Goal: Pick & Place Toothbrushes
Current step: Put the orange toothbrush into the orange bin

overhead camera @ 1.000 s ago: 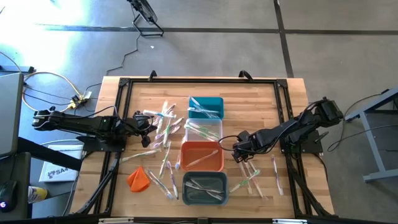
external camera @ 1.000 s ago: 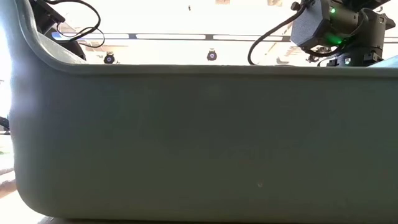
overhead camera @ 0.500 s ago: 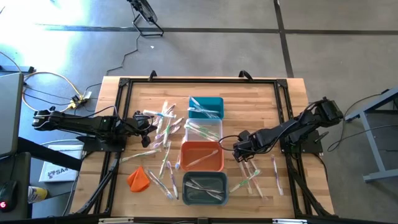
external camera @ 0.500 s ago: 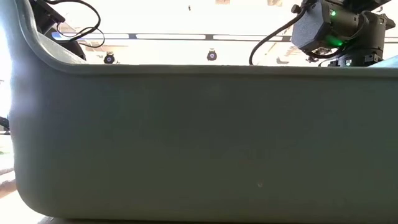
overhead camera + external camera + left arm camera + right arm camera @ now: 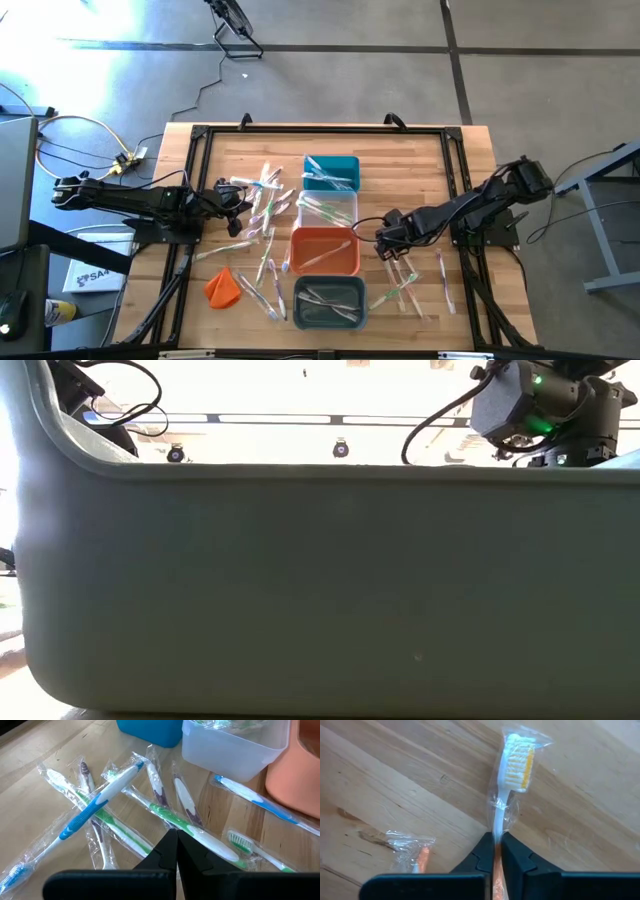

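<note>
A grey concrete floor surrounded the wooden slatted tabletop (image 5: 420,160), where four rectangular bins stood in a row down the middle: a teal plastic bin (image 5: 331,172), a clear plastic bin (image 5: 328,209), an orange plastic bin (image 5: 324,250) and a grey plastic bin (image 5: 328,302) nearest the front edge. The low view was filled by the grey bin's wall.

Thin plastic toothbrushes in clear film wrappers (image 5: 107,795) lay scattered toward the tabletop's left edge, a few more lay toward the right edge beside the orange and grey bins, and some already sat inside the bins. A small orange cloth-like lump (image 5: 222,287) lay near the front left corner.

The right gripper (image 5: 496,851) was closed on the neck of a wrapped white toothbrush with yellow bristles (image 5: 512,762), low over the wood just right of the orange bin. The left gripper (image 5: 176,851) hovered shut and empty over the left pile.

These brushes looked very light and stiff, but the loose crinkly film seemed slippery, so a pinch might catch wrapper alone and let the brush slide. The handle's thicker middle seemed the safer hold. Gripped at the neck, the long handle might swing or tilt on lifting.
</note>
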You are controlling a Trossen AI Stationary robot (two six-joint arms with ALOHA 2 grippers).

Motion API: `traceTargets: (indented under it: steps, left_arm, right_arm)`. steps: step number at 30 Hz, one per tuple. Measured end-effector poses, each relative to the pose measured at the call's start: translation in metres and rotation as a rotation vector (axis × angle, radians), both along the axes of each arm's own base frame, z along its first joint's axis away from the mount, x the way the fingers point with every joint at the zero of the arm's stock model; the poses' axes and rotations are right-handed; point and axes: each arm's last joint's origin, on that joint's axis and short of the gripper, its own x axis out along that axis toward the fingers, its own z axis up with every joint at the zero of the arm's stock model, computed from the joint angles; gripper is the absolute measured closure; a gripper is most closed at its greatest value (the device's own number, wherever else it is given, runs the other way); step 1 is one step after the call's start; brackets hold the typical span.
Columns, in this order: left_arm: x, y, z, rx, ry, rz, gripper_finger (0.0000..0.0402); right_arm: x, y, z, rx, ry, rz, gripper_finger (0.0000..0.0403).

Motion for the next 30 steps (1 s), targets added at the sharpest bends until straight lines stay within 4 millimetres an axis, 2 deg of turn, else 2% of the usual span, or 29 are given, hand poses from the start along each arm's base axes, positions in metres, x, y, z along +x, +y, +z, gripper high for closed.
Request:
traceTargets:
  steps: [12, 21, 30]
  left_arm:
    - [0.0, 0.0, 0.0, 0.0, 0.0, -0.001, 0.0401]
    - [0.0, 0.0, 0.0, 0.0, 0.0, 0.0, 0.0401]
    - [0.0, 0.0, 0.0, 0.0, 0.0, 0.0, 0.0401]
  right_arm:
    - [-0.007, -0.007, 0.032, -0.107, -0.163, -0.017, 0.0402]
    - [-0.015, -0.014, 0.057, -0.249, -0.312, -0.074, 0.0402]
    - [-0.016, -0.02, 0.086, -0.397, -0.546, -0.125, 0.0401]
